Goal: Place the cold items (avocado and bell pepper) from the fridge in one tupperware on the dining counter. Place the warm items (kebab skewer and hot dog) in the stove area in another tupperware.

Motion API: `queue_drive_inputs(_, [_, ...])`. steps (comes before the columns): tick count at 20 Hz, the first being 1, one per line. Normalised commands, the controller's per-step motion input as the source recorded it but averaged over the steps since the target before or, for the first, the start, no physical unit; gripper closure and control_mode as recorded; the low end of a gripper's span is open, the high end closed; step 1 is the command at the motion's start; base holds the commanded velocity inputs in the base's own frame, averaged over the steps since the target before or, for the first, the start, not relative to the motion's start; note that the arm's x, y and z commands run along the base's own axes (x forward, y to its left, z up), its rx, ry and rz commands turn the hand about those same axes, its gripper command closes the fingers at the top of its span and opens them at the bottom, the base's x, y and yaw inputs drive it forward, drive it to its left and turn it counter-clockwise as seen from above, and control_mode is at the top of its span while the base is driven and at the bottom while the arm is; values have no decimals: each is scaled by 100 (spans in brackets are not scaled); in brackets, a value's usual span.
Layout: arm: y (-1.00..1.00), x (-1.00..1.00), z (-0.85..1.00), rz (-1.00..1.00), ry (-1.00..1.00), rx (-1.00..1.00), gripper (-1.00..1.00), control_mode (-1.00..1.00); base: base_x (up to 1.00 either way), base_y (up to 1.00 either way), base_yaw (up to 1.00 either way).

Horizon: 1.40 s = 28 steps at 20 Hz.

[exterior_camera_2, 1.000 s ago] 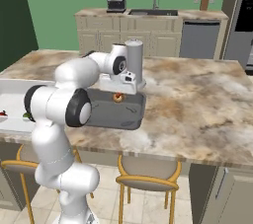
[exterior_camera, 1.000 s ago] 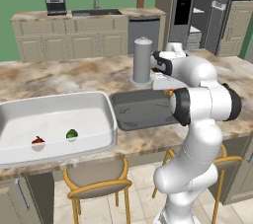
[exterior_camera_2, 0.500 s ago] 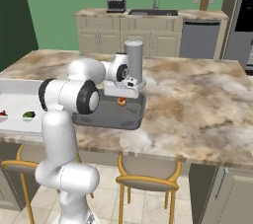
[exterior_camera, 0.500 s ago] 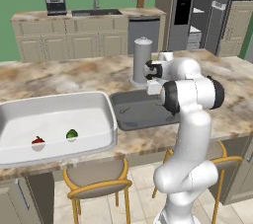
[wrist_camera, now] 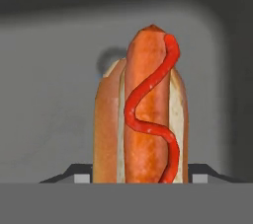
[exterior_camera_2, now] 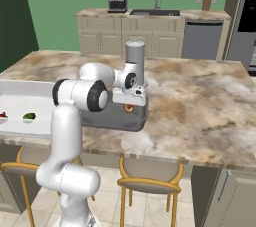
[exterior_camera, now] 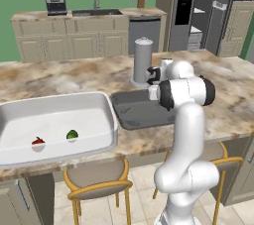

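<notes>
On the dining counter (exterior_camera_2: 200, 116), the dark grey tray (exterior_camera: 136, 112) sits directly beneath the gripper (exterior_camera_2: 129, 108), whose jaws, partly spread, pinch a hot dog (wrist_camera: 143, 119); avocado (exterior_camera: 72, 135) and bell pepper (exterior_camera: 38, 142) rest in the white tub (exterior_camera: 106, 112) well to its left.

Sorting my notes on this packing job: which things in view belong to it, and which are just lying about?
Part of the job:
- hot dog, held in the gripper
- dark grey tupperware beneath it
- white tupperware
- avocado and bell pepper inside it
- dining counter
- fridge

Lying about:
- grey canister
- stools
- coffee machine
- knife block
</notes>
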Motion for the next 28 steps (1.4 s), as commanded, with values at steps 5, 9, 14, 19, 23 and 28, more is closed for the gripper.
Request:
queue_drive_inputs(5, [0, 14, -34, 0, -1, 0, 100, -100, 0, 0, 0])
queue_drive_inputs(9, [12, 13, -14, 0, 0, -1, 100, -100, 0, 0, 0])
queue_drive_inputs(14, [14, 1, 0, 0, 0, 0, 100, -100, 0, 0, 0])
queue_drive_inputs(19, [11, -2, 0, -1, 0, 0, -100, -100, 0, 0, 0])
queue_drive_inputs(23, [0, -25, 0, -8, 0, 0, -100, -100, 0, 0, 0])
queue_drive_inputs(28, [0, -49, 5, -12, 0, 0, -100, -100, 0, 0, 0])
